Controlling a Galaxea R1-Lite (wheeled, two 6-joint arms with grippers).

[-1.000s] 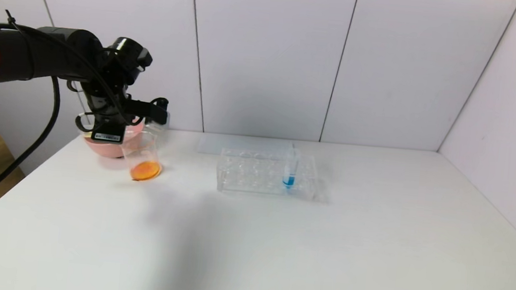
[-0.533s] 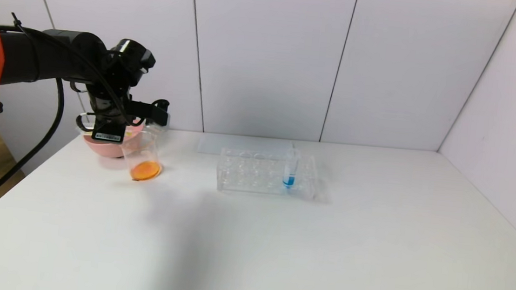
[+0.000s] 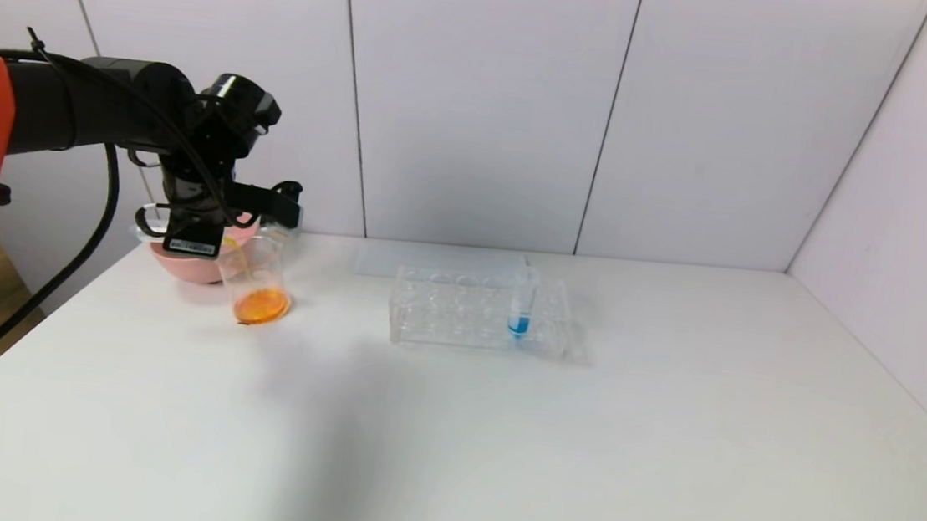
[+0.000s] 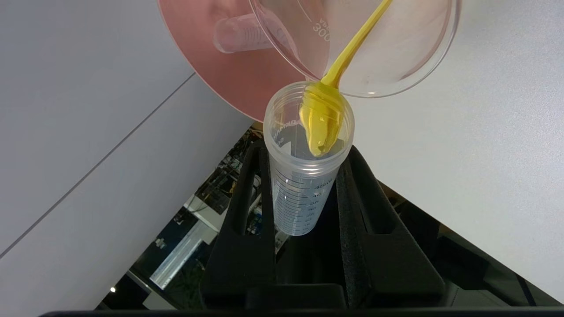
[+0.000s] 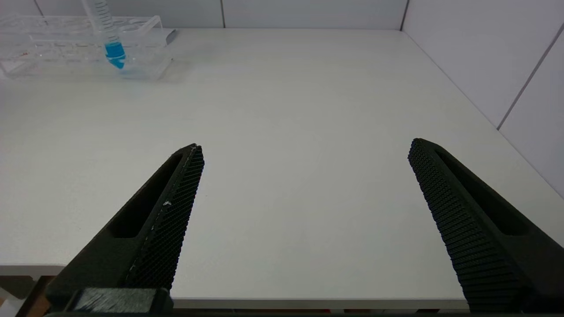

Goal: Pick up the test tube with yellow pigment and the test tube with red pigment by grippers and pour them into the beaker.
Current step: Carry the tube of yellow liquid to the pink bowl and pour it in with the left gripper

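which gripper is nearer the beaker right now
Left. The left gripper holds the yellow tube tipped over the beaker rim; the right gripper hangs open over the table's near edge, far off.

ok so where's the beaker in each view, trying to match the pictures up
Head view: the beaker stands at the table's far left, orange liquid in its bottom, under the left tool.
Left wrist view: its rim takes yellow liquid from the test tube with yellow pigment.
Right wrist view: not in it.
Shared landmark: the pink bowl beside it.
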